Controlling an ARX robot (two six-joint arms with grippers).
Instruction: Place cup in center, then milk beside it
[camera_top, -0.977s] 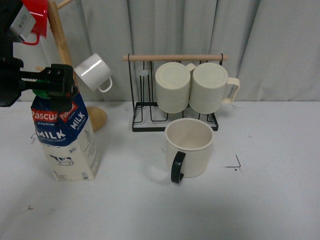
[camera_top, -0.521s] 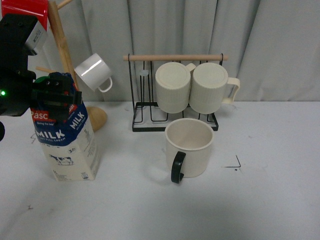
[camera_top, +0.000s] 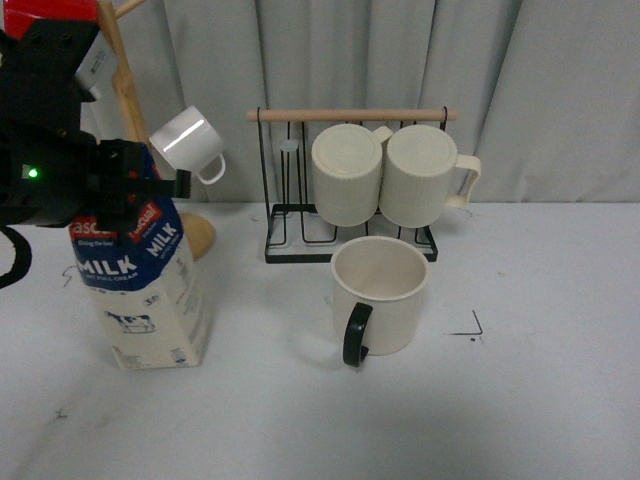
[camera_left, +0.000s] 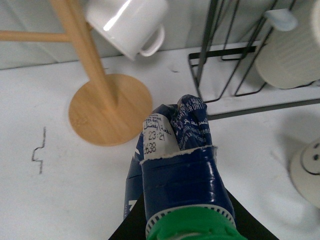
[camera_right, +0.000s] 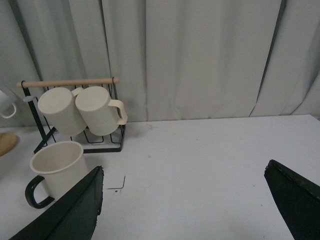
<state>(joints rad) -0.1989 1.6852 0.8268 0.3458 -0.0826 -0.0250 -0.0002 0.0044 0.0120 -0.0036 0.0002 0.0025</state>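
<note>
The milk (camera_top: 145, 290), a blue-topped carton with a cream base, stands on the white table at the left. My left gripper (camera_top: 130, 190) is shut on its top. In the left wrist view the carton's blue gable (camera_left: 180, 165) and green cap (camera_left: 192, 227) sit between the black jaws. The cup (camera_top: 380, 290), a wide cream mug with a black handle (camera_top: 355, 335), stands upright near the table's middle. It also shows in the right wrist view (camera_right: 55, 167). My right gripper (camera_right: 182, 205) is open and empty above bare table to the right of the cup.
A black wire rack (camera_top: 300, 235) with two ribbed cream mugs (camera_top: 350, 175) stands behind the cup. A wooden mug tree (camera_top: 125, 90) holding a small white mug (camera_top: 185, 143) stands just behind the milk. A pencilled corner mark (camera_top: 470, 325) lies right of the cup.
My left gripper has come forward and down over the carton's top and closed on it. The carton has shifted slightly to the right. The cup has not moved.
</note>
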